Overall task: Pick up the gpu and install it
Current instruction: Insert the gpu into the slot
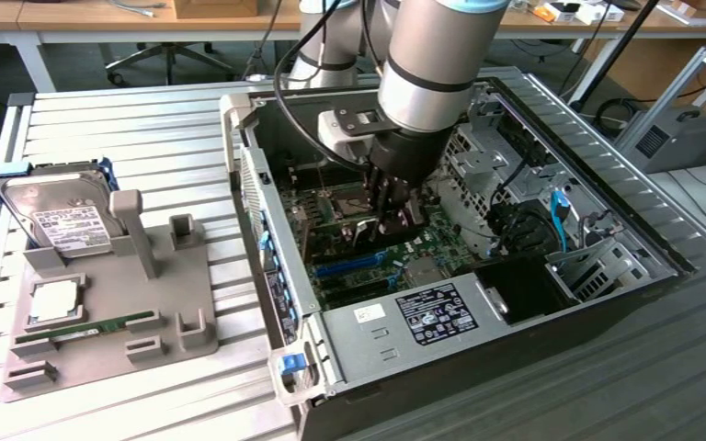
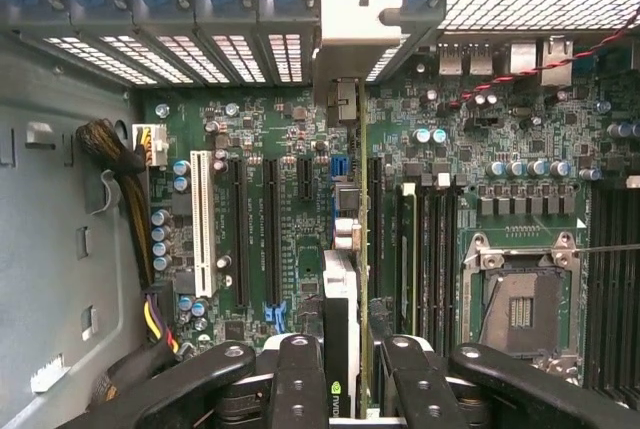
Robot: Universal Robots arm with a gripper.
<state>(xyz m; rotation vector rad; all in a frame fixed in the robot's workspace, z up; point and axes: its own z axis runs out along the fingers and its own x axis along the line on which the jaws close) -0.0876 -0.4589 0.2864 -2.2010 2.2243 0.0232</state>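
Black gripper [image 2: 350, 354] fingers [image 2: 298, 369], closest to the wrist lens, are clamped on the gpu [image 2: 340, 289], held on edge low inside the open computer case [image 1: 378, 354], just above the motherboard [image 2: 260, 129]; its silver bracket [image 2: 350, 24] points at the far rear slot openings. Seating it well, I judge, means holding the card upright and parallel to the long black slots [image 2: 272, 219], bracket lined up with its opening; pressure should go straight down and evenly, without twisting.

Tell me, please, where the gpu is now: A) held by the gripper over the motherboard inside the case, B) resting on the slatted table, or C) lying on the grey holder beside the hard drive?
A: the gripper clamps the gpu edge-on above the motherboard.
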